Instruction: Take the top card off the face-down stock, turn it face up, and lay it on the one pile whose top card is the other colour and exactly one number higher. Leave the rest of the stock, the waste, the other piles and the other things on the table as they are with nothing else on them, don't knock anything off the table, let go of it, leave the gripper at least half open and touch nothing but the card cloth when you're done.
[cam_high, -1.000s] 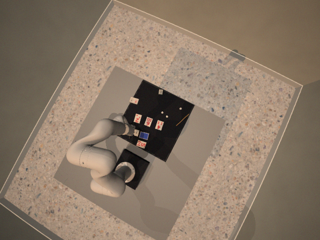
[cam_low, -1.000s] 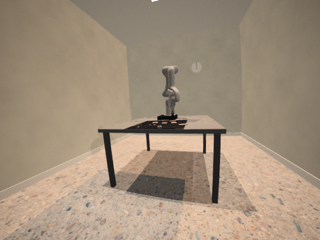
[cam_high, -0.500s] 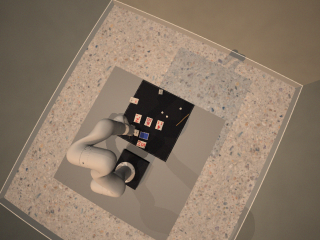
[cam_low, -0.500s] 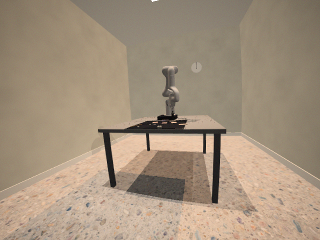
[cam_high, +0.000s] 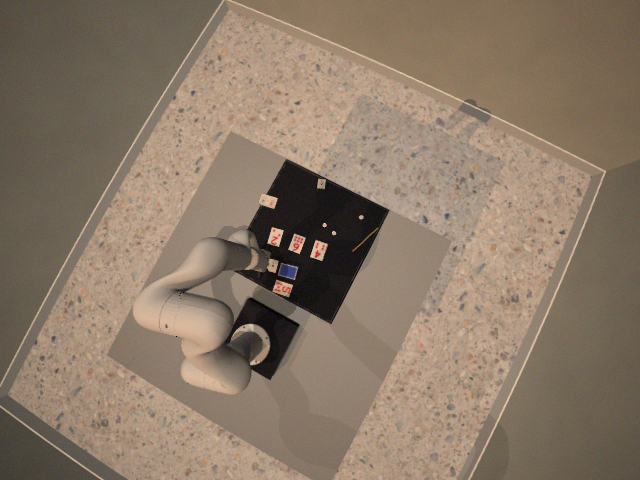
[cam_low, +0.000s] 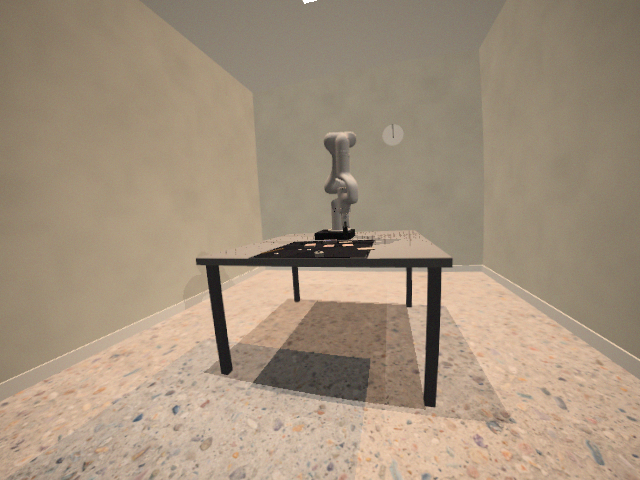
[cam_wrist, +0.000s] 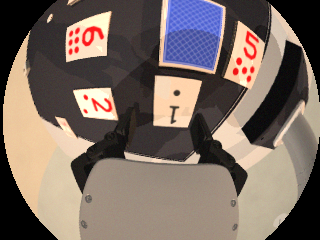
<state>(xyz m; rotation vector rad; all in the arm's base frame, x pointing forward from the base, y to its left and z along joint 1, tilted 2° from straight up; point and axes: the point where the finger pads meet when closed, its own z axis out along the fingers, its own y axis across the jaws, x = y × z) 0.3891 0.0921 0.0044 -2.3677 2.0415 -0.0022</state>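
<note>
On the black card cloth (cam_high: 315, 237) lie three face-up piles: a red 2 (cam_high: 275, 237), a red 6 (cam_high: 296, 242) and a red 4 (cam_high: 318, 250). The blue face-down stock (cam_high: 287, 270) lies in front of them, with a red 5 (cam_high: 282, 288) beside it. In the wrist view a face-up black 1 card (cam_wrist: 175, 102) lies flat on the cloth between the stock (cam_wrist: 192, 31) and the red 2 (cam_wrist: 96, 103), on neither. My gripper (cam_wrist: 164, 118) is open and empty. Its fingertips stand on either side of that card's near end. The gripper also shows in the overhead view (cam_high: 266, 264).
Another card (cam_high: 268, 200) and a small block (cam_high: 321, 183) lie at the cloth's far side. Three white chips (cam_high: 333, 232) and a thin wooden stick (cam_high: 364, 240) lie to the right of the piles. The arm's black base plate (cam_high: 261, 338) stands just off the cloth.
</note>
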